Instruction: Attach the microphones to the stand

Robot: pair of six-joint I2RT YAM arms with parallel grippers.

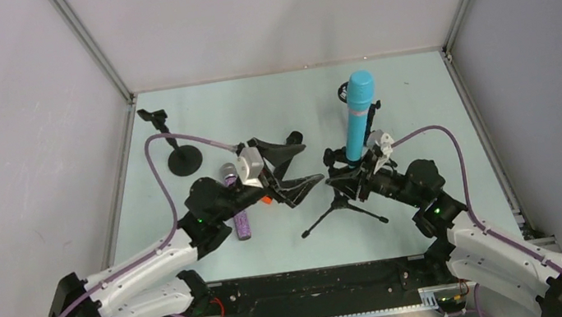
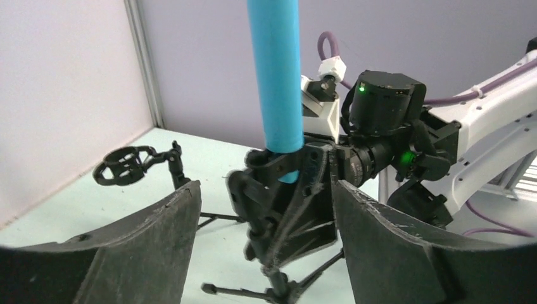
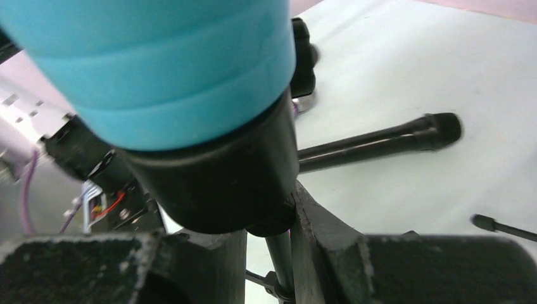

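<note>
Currently I see the blue microphone [image 1: 358, 118] standing upright in the clip of the tripod stand [image 1: 340, 203], toward the right of the tabletop [image 1: 427, 96]. My right gripper [image 1: 350, 172] is clamped on the tripod stand just under the microphone's lower end. In the right wrist view its fingers [image 3: 405, 266] press in on either side of the black holder. My left gripper [image 1: 304, 158] sits just left of the stand with its jaws wide apart and nothing between them, and its wrist view looks past both fingers [image 2: 145, 247] at the blue shaft. The purple microphone [image 1: 239, 214] lies flat on the tabletop, partly under the left arm. Beside it a small orange tip [image 1: 266, 200] shows, and the rest of that thing is partly hidden. A round-base stand [image 1: 183, 159] is at the far left, well apart.
</note>
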